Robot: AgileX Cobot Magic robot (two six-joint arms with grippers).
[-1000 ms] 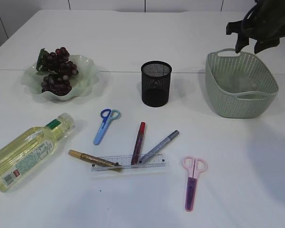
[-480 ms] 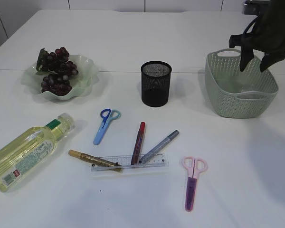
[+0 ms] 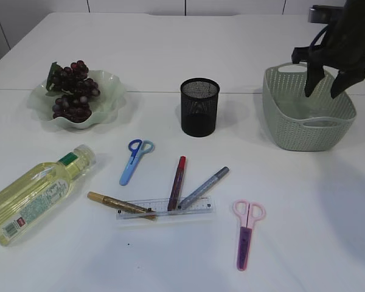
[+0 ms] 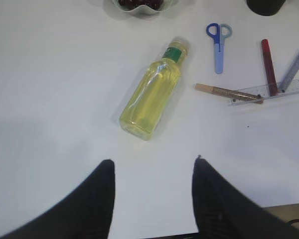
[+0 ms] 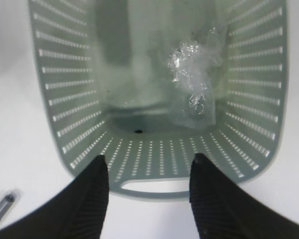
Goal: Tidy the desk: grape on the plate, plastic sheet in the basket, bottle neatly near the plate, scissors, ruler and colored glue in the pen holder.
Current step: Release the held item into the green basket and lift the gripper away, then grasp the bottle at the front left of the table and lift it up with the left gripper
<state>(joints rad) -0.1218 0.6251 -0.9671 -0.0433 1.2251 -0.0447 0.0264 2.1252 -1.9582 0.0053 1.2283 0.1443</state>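
The right gripper (image 3: 327,92) is hovering over the green slotted basket (image 3: 280,115), jaws parted and holding nothing; the crumpled plastic sheet (image 5: 192,84) is lying inside on the basket floor; lifting straight up should avoid clipping the rim; the left gripper (image 4: 152,194) is waiting half-open and empty near the oil bottle (image 4: 152,94).

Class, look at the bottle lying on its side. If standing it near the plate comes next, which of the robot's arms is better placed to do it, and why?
Probably the left. Its open gripper hangs just short of the bottle with nothing between them. The right gripper, also open, is over the basket, across the table.
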